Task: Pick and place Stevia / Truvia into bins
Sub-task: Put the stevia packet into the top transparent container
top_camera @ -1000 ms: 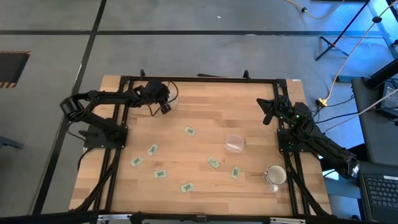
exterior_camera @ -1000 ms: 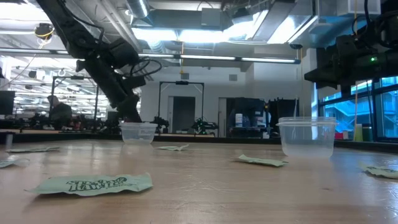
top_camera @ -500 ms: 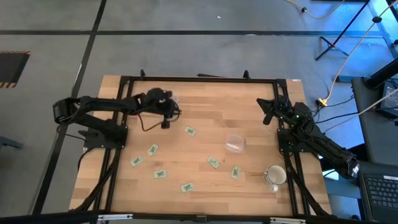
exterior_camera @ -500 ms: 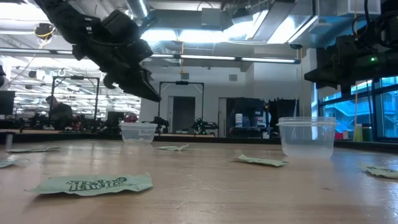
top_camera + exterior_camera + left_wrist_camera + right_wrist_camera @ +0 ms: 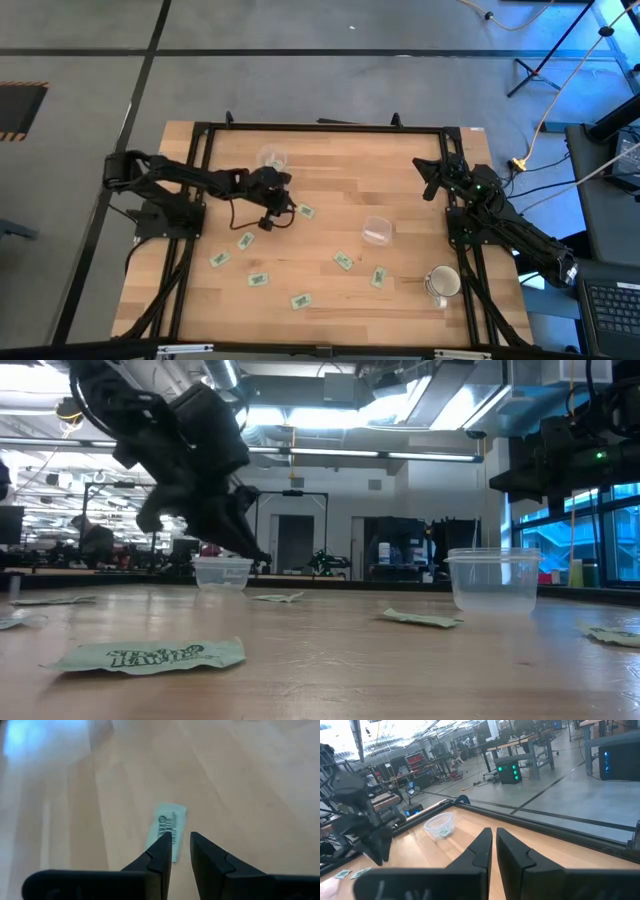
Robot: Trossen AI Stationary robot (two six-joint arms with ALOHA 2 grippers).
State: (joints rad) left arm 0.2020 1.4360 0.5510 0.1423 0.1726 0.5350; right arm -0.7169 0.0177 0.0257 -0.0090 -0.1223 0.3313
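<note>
Left gripper [image 5: 180,839] now over Stevia packet [image 5: 167,823]

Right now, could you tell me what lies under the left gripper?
A green Stevia packet lies flat on the wooden table just under and ahead of the left gripper. Its near end is covered by one fingertip.

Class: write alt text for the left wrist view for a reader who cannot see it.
The left gripper, its dark fingers slightly apart, points down at a green sweetener packet lying flat on the wooden table. Nothing is held between the fingers.
</note>
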